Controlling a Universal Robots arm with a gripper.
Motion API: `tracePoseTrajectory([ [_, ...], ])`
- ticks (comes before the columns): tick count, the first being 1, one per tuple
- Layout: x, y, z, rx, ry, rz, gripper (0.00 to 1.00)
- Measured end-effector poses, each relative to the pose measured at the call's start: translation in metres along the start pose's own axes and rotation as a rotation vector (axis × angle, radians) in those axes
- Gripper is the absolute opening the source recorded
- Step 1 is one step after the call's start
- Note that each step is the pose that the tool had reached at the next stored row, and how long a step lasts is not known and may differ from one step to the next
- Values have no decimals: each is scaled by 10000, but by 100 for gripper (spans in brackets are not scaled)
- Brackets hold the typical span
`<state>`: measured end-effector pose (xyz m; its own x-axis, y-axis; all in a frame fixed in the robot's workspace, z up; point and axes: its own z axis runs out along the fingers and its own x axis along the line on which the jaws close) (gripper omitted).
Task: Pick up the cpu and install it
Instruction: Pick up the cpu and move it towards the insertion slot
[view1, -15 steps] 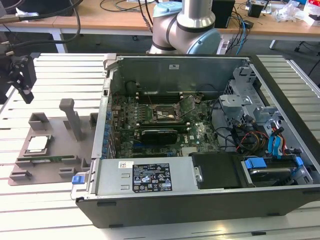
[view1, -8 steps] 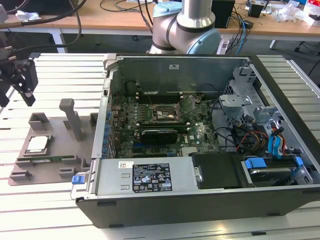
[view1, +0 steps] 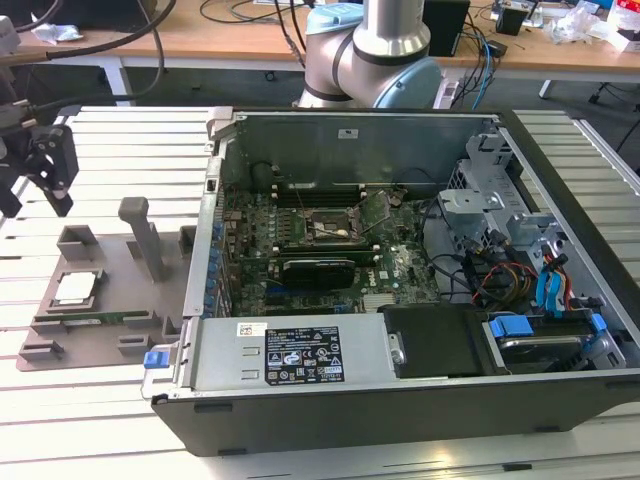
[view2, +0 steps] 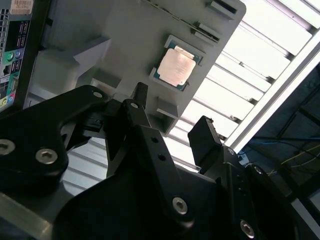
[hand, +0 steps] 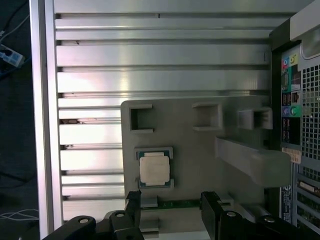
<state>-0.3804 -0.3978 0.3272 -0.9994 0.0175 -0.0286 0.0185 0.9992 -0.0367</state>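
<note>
The cpu (view1: 77, 290) is a small square chip with a silvery top, lying flat in a recess of the grey plastic tray (view1: 130, 300) at the exterior view's left. Both wrist views show the cpu (view2: 176, 67) (hand: 154, 169) on the tray (view2: 125, 35) (hand: 200, 150). My gripper (view1: 35, 190) hovers high above the chip in the tray. Its black fingers (view2: 205, 130) stand open with nothing between them. The motherboard's open socket (view1: 325, 228) lies inside the case.
The open computer case (view1: 400, 400) lies to the right of the tray on a slatted metal table (view1: 100, 430). A black graphics card (view1: 318, 268) sits in front of the socket. Upright grey posts (view1: 145, 235) rise from the tray. A green strip (hand: 180, 204) lies beside the chip.
</note>
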Motion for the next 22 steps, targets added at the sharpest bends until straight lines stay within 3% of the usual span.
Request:
tracePoseTrajectory([
  [22, 4, 5, 153, -1, 0, 0, 60],
])
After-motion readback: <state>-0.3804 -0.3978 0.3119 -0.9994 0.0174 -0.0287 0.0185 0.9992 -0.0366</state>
